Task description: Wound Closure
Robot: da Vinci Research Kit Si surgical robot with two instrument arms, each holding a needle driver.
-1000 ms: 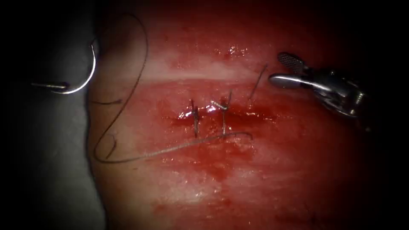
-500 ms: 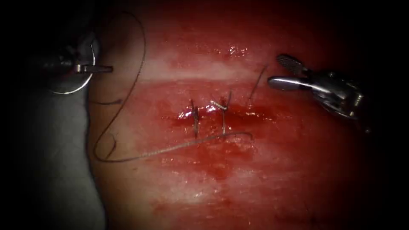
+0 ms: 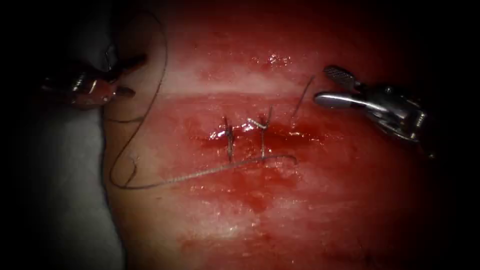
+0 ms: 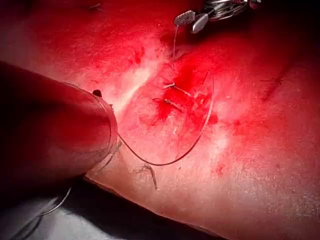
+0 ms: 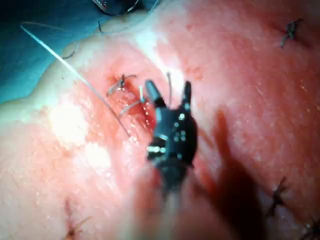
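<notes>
Needle sits way off left of the cut, out of the tissue, by your left tool.
Left jaws look parted around it; can't tell if they grip. Your right tool hovers upper right, jaws wide apart, holding nothing. Thread loops left from the stitches; right wrist view shows older stitches.

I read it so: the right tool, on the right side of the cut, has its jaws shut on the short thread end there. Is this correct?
Not quite. In the endoscope view the right tool is on the right side of the cut, but its jaws are open and hold nothing. The short thread end stands free beside them.
</notes>
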